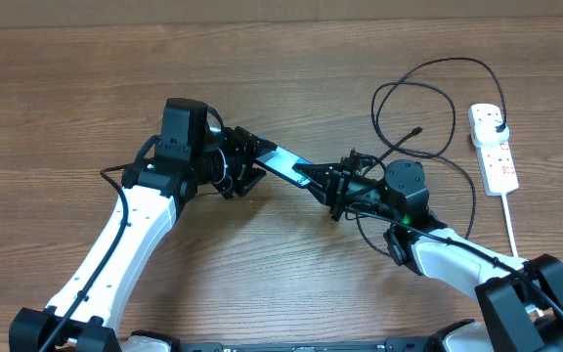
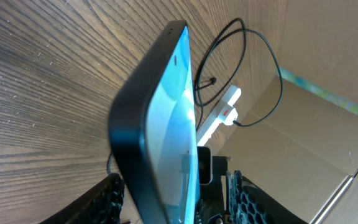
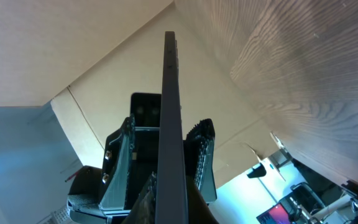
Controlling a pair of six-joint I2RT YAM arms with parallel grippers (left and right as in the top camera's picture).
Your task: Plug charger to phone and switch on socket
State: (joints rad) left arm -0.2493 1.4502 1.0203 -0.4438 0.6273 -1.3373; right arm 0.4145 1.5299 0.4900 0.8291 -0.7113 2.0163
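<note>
Overhead, the phone [image 1: 283, 162] was seen clamped by the right gripper above the wood-grain table [image 1: 66, 88] edged by a cardboard wall [image 1: 262, 8]; the left gripper was still open.

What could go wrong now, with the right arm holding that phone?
The phone seems lifted off the table, gripped by the right gripper, with the left gripper still open around the other end; uneven pulling once it closes could twist or drop it. The charger's plug tip lies loose on the table, and it is still to be fetched. Its cable loops close to the right arm and might snag.
</note>
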